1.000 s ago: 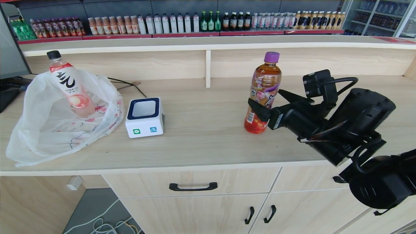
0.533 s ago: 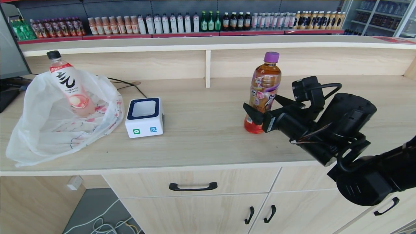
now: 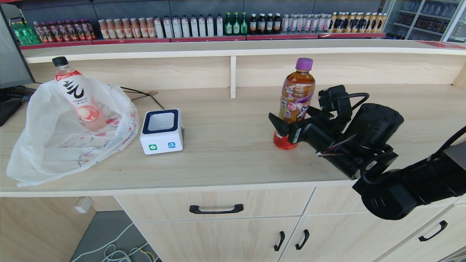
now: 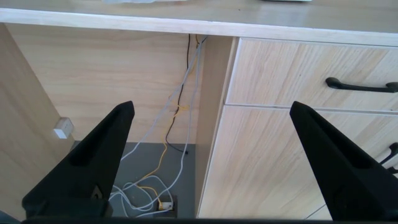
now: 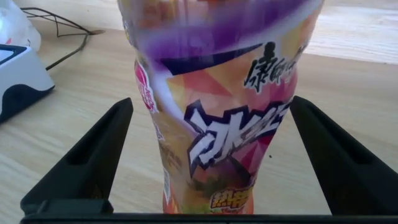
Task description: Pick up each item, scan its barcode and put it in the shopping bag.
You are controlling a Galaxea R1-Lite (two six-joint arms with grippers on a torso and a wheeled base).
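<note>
A tea bottle (image 3: 296, 91) with a purple cap stands upright on the wooden counter (image 3: 225, 153), right of centre. My right gripper (image 3: 293, 117) is open, its two fingers on either side of the bottle's lower half. The right wrist view shows the bottle (image 5: 217, 124) close up between the black fingers (image 5: 81, 168), with gaps on both sides. A white shopping bag (image 3: 54, 145) lies at the counter's left with a pink bottle (image 3: 78, 96) leaning inside it. The white scanner (image 3: 162, 131) sits just right of the bag. My left gripper (image 4: 211, 106) hangs open below the counter edge, holding nothing.
A raised back ledge with a vertical divider (image 3: 233, 76) runs behind the counter. Cables (image 3: 142, 94) trail behind the scanner, and a dark monitor (image 3: 12, 62) stands at the far left. Drawers and cabinet doors (image 4: 298, 143) sit under the counter. Floor cables (image 4: 149, 186) lie beneath.
My right arm has moved left and forward toward the tea bottle, so its open fingers now flank the bottle. The bottle, bag and scanner have not moved.
</note>
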